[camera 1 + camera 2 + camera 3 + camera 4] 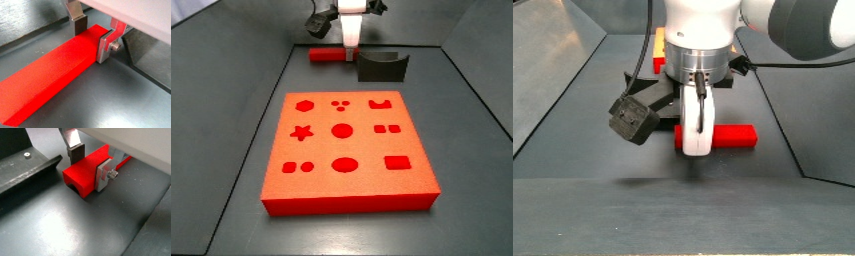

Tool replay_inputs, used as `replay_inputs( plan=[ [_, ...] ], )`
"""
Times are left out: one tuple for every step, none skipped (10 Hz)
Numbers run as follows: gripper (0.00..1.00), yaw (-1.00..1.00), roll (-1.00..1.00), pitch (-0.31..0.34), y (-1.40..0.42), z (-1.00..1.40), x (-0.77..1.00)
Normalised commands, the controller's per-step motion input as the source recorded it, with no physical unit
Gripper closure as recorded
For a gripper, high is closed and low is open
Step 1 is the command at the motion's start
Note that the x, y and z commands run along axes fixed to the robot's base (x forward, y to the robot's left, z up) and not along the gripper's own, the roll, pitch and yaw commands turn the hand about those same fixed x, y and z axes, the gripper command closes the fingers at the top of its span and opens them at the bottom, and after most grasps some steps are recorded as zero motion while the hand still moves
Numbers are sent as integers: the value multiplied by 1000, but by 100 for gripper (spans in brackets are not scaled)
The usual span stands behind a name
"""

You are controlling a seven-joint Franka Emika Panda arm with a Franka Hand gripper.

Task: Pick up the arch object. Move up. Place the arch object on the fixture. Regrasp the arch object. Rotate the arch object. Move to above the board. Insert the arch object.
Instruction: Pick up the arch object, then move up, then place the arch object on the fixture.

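While beside fixture, end effector astride arch object

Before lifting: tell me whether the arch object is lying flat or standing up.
Lying flat on the floor: the arch object stretches lengthwise along it, gripper fingers straddling one end, beside the fixture.

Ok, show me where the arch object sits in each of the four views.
Wrist view: arch object lies on the floor, its far end between the gripper fingers.
Wrist view: its arched end face is nearest the camera, beside the fixture.
Side view: a red bar behind the board.
Side view: mostly hidden; the end shows.
Shared landmark: the gripper.
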Motion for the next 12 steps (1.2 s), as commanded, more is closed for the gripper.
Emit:
replay_inputs(
  plan=[
    [100,0,0,0,0,0,0],
    [100,0,0,0,0,0,0],
    [100,0,0,0,0,833,0],
    [100,30,-10,29,-8,799,-90],
    [100,29,-5,31,-6,726,-93],
    [100,23,4,31,-4,589,-65],
    [100,15,9,54,-2,377,-37],
    [100,0,0,0,0,1000,0],
    [100,-3,5,8,-1,1000,-1],
    [100,-6,18,26,-1,1000,-8],
    [100,-7,24,32,-1,1000,-12],
    [100,-7,36,47,-1,1000,-18]
  ],
)
